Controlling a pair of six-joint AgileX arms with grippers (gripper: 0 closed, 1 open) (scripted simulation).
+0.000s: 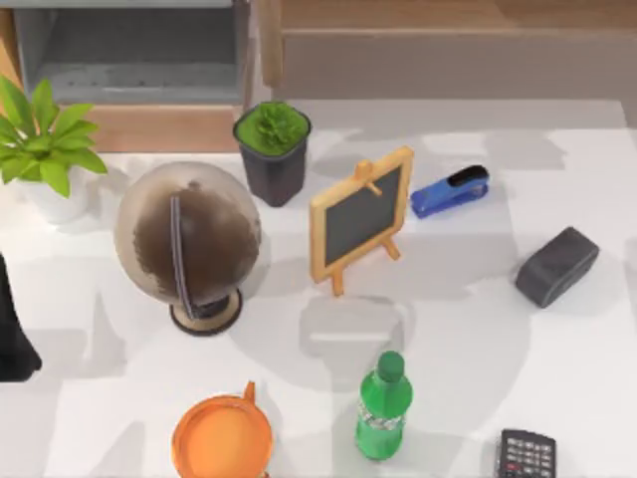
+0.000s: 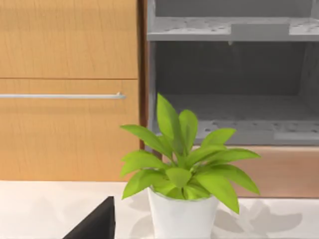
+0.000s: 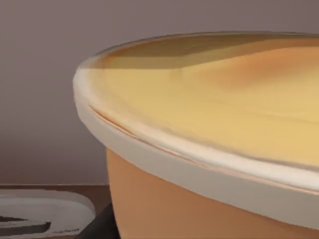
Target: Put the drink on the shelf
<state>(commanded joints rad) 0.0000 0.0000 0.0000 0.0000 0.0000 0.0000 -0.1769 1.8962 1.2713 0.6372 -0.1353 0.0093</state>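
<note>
The drink (image 1: 384, 406), a small green bottle with a green cap and a pale label band, stands upright near the table's front edge, right of centre. The shelf (image 1: 139, 60) is at the back left, with a light wood frame and grey compartments. In the left wrist view the shelf (image 2: 229, 79) shows two grey levels beyond a potted plant. My left arm (image 1: 12, 334) is a dark shape at the table's left edge, far from the drink.
An orange mug (image 1: 221, 438) sits left of the drink. A globe (image 1: 189, 244), a dark pot of greenery (image 1: 273, 149), a chalkboard easel (image 1: 360, 214), a blue stapler (image 1: 450, 191), a grey block (image 1: 555, 265), a calculator (image 1: 526, 456) and a leafy plant (image 1: 45, 149) stand around. The right wrist view shows an orange, pale-rimmed round thing (image 3: 209, 149) close up.
</note>
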